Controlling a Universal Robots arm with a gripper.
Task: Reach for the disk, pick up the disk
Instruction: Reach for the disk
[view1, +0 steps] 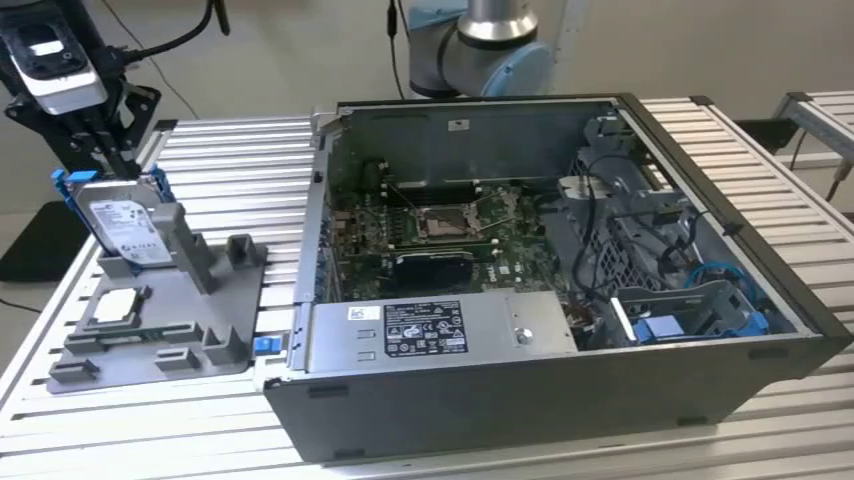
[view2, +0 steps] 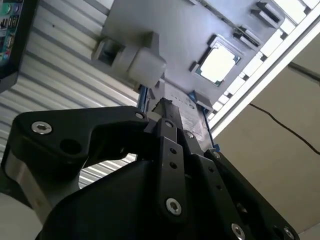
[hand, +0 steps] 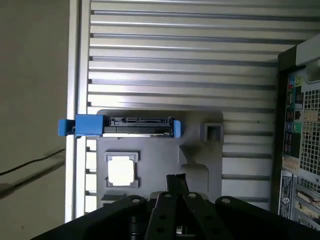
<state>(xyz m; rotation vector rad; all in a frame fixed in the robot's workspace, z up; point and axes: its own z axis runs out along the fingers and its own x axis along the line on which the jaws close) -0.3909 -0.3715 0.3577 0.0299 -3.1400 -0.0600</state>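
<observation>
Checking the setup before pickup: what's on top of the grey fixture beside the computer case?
The disk stands upright in a holder; a square processor chip lies flat in a recess. The holder hides the disk's lower edge.

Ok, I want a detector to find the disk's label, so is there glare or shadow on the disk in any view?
Exterior view: the disk is evenly lit, with no glare on its label. First wrist view: the disk shows edge-on and evenly lit, while the processor chip is blown out white. Second wrist view: the processor chip is washed out again, and the disk looks dimmer.
</observation>
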